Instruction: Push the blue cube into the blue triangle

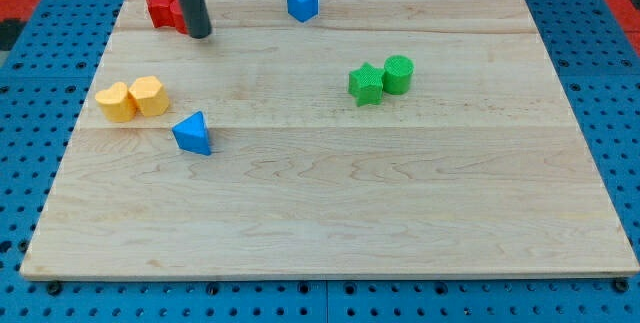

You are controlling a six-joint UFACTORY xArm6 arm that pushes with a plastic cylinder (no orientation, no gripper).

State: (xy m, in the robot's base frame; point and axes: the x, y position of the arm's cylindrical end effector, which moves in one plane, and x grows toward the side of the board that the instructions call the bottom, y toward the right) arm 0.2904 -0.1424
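While the wooden board stretches across nearly the whole view, we see that our job has hardly begun: the blue cube sits near the view's top edge, a little left of centre, and the blue triangle lies well apart from it, lower down on the view's left. Nothing touches the cube, so the whole push is left to do, as far as we can judge.

Our rod comes down from the view's top, and our tip rests on the board at the upper left, just beside the red blocks, whose shapes we cannot quite make out because the rod partly hides them. We carry no fingers or jaws at all, only this straight rod, so there is nothing to spread or pinch.

From our tip the cube lies to the view's right and slightly higher, with bare wood between. The triangle lies below our tip. We judge we must get round to the cube's upper right side to drive it down and leftward.

Two yellow blocks touch each other just up-left of the triangle; a green star and green cylinder sit together at the right.
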